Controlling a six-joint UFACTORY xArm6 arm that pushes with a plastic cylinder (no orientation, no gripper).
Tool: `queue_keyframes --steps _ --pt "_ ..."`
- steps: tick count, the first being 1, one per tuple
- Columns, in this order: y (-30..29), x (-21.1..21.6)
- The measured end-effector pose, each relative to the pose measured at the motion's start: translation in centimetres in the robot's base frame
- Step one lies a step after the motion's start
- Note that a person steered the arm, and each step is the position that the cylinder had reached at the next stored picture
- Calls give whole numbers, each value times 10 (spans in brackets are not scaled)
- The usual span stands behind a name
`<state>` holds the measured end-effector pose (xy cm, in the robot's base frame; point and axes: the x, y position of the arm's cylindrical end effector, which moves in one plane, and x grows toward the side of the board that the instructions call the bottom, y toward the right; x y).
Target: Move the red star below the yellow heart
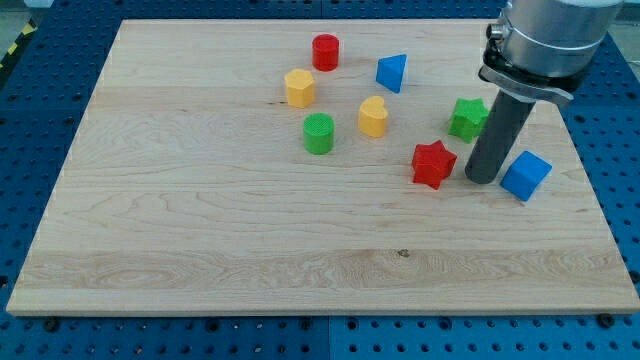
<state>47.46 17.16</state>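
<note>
The red star [433,164] lies on the wooden board [200,230], right of centre. The yellow heart [373,116] stands up and to the left of it, a short gap away. My tip [482,178] rests on the board just right of the red star, between the star and the blue cube [526,175]. The rod rises from the tip toward the view's top right.
A green star [467,118] sits above my tip. A green cylinder [319,133], a yellow hexagon [299,87], a red cylinder [325,51] and a blue triangle [392,72] lie around the yellow heart. The board's right edge runs just beyond the blue cube.
</note>
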Motion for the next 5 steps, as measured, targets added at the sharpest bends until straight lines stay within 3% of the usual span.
queue_keyframes --steps 5 --pt "-65 -8"
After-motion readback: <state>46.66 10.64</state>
